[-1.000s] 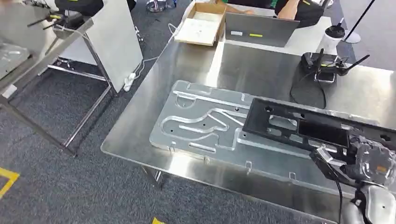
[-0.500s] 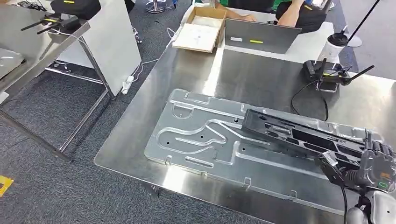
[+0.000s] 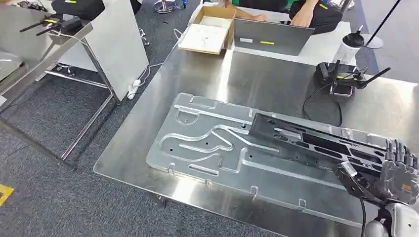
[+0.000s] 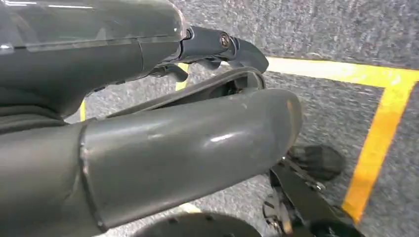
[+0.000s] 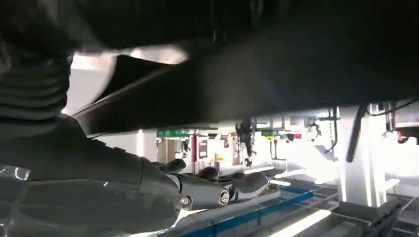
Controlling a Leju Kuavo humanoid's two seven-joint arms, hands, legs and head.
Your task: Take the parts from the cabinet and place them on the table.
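Observation:
A long black frame part [image 3: 306, 140] hangs tilted just above a large silver machined plate [image 3: 207, 143] that lies on the steel table [image 3: 267, 79]. My right hand [image 3: 400, 173] grips the part's near right end at the table's front right, with its fingers [image 3: 399, 150] curled over the edge. In the right wrist view the black part [image 5: 276, 64] spans the picture as a dark mass above the right hand [image 5: 123, 192]. My left hand [image 4: 148, 123] hangs over the grey carpet with nothing in it, fingers apart.
A cardboard box [image 3: 207, 29], a laptop [image 3: 272, 37], a white bottle [image 3: 348, 47] and a black antenna device [image 3: 341, 79] stand at the table's back. A person's arms [image 3: 301, 17] reach in there. A second steel table [image 3: 49, 44] stands left.
The black part has tipped from facing me to lying flatter and lower over the silver plate, carried by my right hand. The camera has shifted slightly.

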